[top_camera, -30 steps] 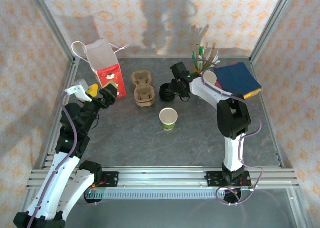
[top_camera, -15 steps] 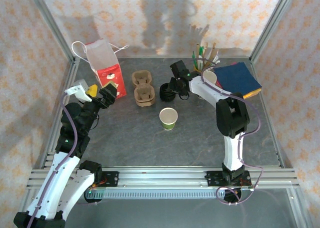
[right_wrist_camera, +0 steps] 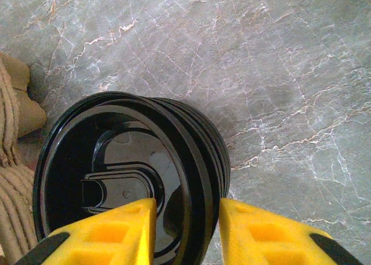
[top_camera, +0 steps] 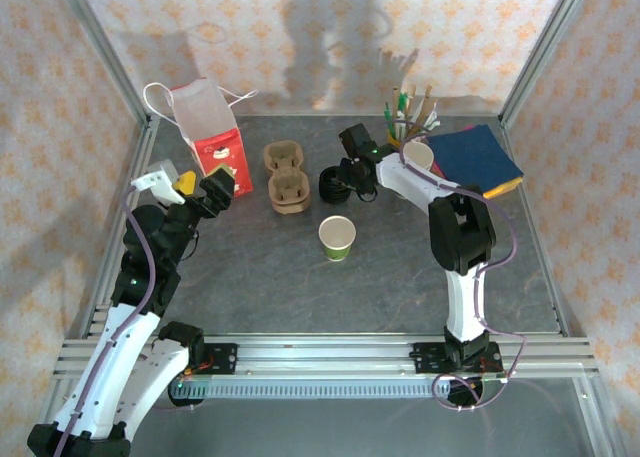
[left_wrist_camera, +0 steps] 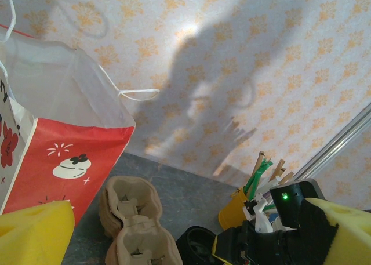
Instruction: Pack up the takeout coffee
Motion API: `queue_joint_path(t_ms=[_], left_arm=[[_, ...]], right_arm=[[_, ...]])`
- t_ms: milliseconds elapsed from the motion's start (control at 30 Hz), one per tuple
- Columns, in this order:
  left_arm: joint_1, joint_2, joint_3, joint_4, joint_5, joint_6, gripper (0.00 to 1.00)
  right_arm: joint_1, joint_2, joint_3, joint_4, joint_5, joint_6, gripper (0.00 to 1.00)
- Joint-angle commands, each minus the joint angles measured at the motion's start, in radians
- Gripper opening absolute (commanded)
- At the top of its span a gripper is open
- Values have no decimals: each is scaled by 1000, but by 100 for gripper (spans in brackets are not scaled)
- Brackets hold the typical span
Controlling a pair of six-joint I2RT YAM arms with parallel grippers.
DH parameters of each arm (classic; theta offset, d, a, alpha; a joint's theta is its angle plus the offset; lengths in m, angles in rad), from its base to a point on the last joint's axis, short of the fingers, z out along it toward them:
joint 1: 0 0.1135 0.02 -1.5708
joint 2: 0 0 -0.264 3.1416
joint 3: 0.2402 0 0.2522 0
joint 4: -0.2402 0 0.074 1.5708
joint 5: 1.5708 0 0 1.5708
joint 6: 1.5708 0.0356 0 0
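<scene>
The takeout coffee cup [top_camera: 337, 239] stands upright and lidless at the centre of the table [top_camera: 250, 267]. At its twelve o'clock the right gripper [right_wrist_camera: 188, 218] straddles the rim of the black lid stack [right_wrist_camera: 116, 160]; whether it pinches, I cannot tell. At ten o'clock the left gripper [top_camera: 215, 185] gapes wide, empty.

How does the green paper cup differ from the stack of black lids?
The green paper cup stands single and lidless at mid-table; the stack of black lids holds several, beside the pulp cup carriers. No gripper is at the cup; the right gripper straddles the stack's rim. Both are round and rest on the table.
</scene>
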Motion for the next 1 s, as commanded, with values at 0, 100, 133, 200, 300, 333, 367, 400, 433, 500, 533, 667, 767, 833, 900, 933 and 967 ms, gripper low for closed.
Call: queue_joint_path(t_ms=[0, 100, 133, 200, 300, 333, 367, 400, 433, 500, 533, 667, 767, 833, 900, 933, 967], left_arm=[[-11, 4, 18, 4, 21, 21, 99], [-10, 7, 19, 3, 29, 22, 99], [-10, 7, 16, 2, 31, 24, 99], [-11, 6, 6, 5, 32, 21, 99], [-10, 7, -6, 14, 37, 15, 99], [-11, 9, -6, 14, 40, 14, 99], [-11, 11, -3, 14, 43, 14, 99], [-12, 13, -3, 14, 46, 13, 99], [-11, 15, -4, 13, 46, 13, 99], [-10, 16, -6, 14, 44, 12, 99], [-10, 18, -7, 13, 45, 11, 99], [-10, 18, -9, 10, 44, 10, 99], [-10, 15, -9, 5, 42, 10, 99], [-10, 12, -10, 3, 41, 9, 99], [-10, 10, -10, 0, 41, 10, 99], [-10, 10, -9, -1, 41, 10, 99], [-11, 11, -10, -2, 40, 10, 99]], right_arm=[[-6, 10, 38, -25, 6, 5, 33], [-6, 11, 40, -26, 0, 4, 30], [-6, 13, 43, -29, -5, 5, 29], [-5, 15, 48, -34, -10, 4, 29], [-6, 12, 50, -37, -7, 3, 29], [-6, 12, 50, -37, -7, 4, 29], [-6, 8, 51, -39, -7, 3, 29], [-6, 6, 49, -38, -7, 3, 29], [-6, 4, 49, -36, -9, 3, 28], [-6, 2, 50, -35, -9, 4, 28], [-6, 2, 49, -36, -9, 4, 27], [-6, 9, 46, -32, -6, 2, 24], [-6, 15, 42, -26, -8, 4, 24], [-7, 15, 40, -22, -9, 7, 22], [-7, 15, 38, -21, -7, 7, 21], [-7, 12, 37, -19, -4, 9, 20], [-7, 12, 36, -16, -4, 8, 18]])
